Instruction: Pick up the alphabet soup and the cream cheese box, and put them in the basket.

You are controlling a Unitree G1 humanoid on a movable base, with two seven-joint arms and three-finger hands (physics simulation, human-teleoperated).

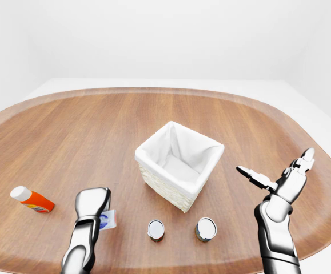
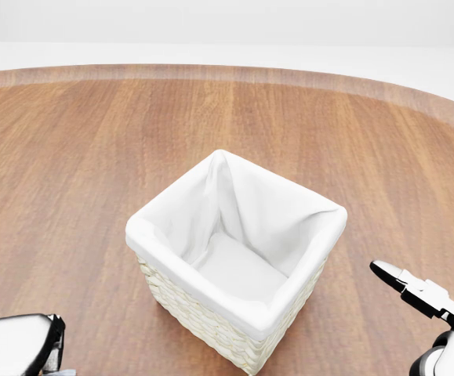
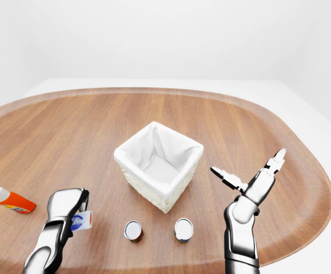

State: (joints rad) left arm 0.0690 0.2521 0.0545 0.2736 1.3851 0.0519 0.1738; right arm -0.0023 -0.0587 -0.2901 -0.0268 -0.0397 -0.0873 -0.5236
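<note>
Centrally, a rounded wooden table [image 1: 96, 125] fills the eye views, set in a plain white room with a white floor. The basket [image 1: 179, 165], wicker with a white liner, sits mid-table, rotated so one corner points toward the bottom edge of the frame; nothing lies in it.

Two cans stand upright just below the basket: a left can [image 1: 156, 230] and a right can [image 1: 206, 229]. Only their silver lids and a sliver of label show, so which one is the soup cannot be told. The box [image 1: 108, 220], white with a blue mark, lies at lower left, mostly hidden behind the left hand [image 1: 92, 203]; its long axis cannot be made out. That hand looks like a closed fist just over the box, but whether it grips the box cannot be told. A bottle [image 1: 32, 200] lies on its side at far left, cap toward upper left.

The right hand [image 1: 276, 176] is raised at lower right, fingers spread, holding nothing
</note>
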